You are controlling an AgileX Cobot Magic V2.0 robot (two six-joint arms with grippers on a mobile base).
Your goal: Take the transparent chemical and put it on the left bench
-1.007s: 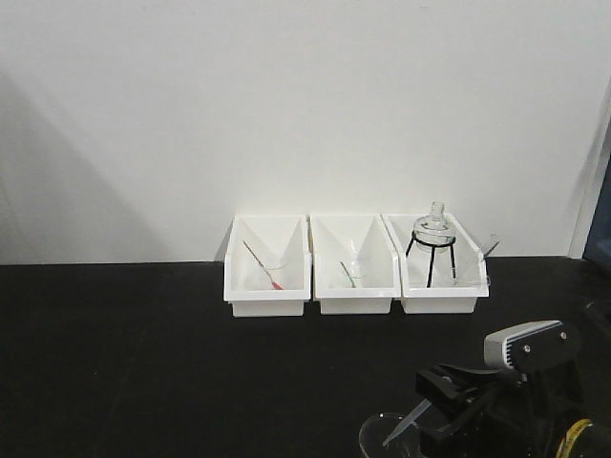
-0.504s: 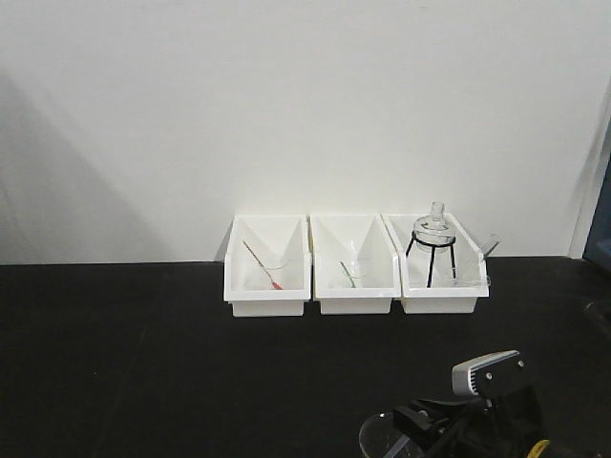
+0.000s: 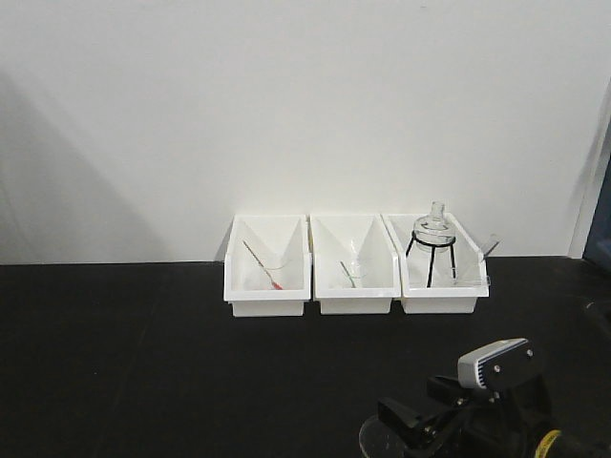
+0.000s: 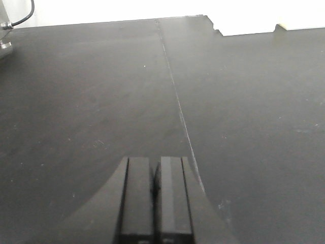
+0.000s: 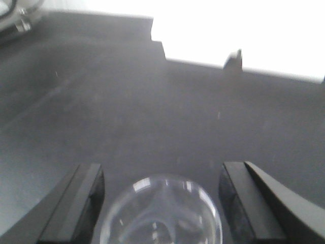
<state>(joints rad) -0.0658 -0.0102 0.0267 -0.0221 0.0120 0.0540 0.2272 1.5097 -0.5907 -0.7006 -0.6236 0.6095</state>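
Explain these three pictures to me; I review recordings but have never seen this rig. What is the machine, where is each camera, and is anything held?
It is a two-armed robot. One camera looks forward over a black countertop at three white bins, the rightmost holding a stoppered flask on a black tripod. The other two cameras sit on the wrists. The left gripper is shut on nothing above bare counter. The right gripper is open, a finger either side of the clear glass vessel, not touching it. In the front view, the same arm shows at the bottom right.
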